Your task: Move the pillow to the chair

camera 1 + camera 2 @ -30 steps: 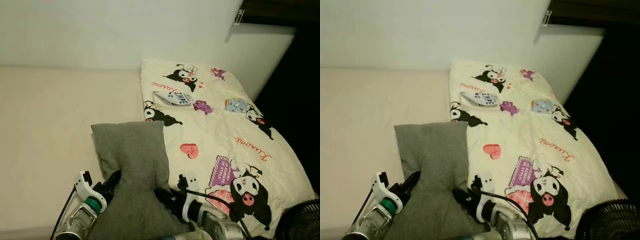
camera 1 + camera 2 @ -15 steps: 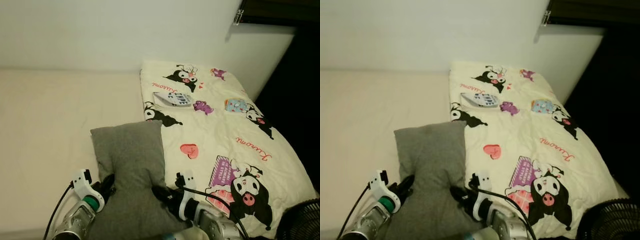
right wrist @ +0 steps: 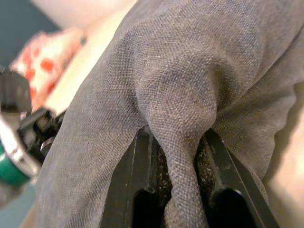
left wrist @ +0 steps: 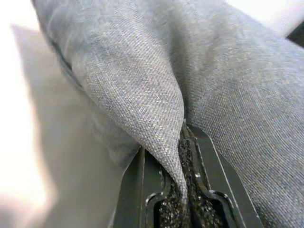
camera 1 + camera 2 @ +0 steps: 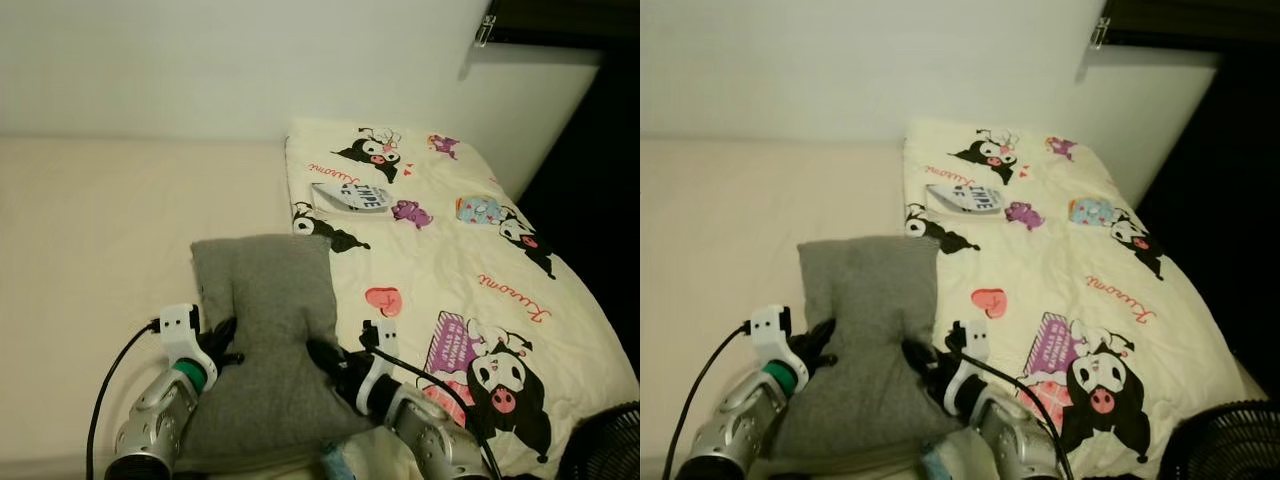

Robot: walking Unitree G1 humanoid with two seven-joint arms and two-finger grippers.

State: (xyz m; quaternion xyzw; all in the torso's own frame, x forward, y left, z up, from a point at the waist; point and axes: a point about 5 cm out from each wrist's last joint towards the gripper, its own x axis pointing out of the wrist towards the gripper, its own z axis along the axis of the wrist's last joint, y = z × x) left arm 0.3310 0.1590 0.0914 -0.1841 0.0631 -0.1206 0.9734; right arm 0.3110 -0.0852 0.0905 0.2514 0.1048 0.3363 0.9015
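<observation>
While the grey pillow (image 5: 268, 350) lay on the cream bed (image 5: 90, 220), partly over the edge of a cartoon-print blanket (image 5: 470, 290), both grippers had it pinched at its waist. The left gripper (image 5: 222, 345) was clamped on a fold of fabric at the pillow's left side, and the right gripper (image 5: 328, 362) was closed on a bunched ridge at its right side. No chair could be seen. To do the lift well, both arms should probably rise together and level, keeping the pinches tight so the cloth would not slip, and clear the blanket before turning away.
</observation>
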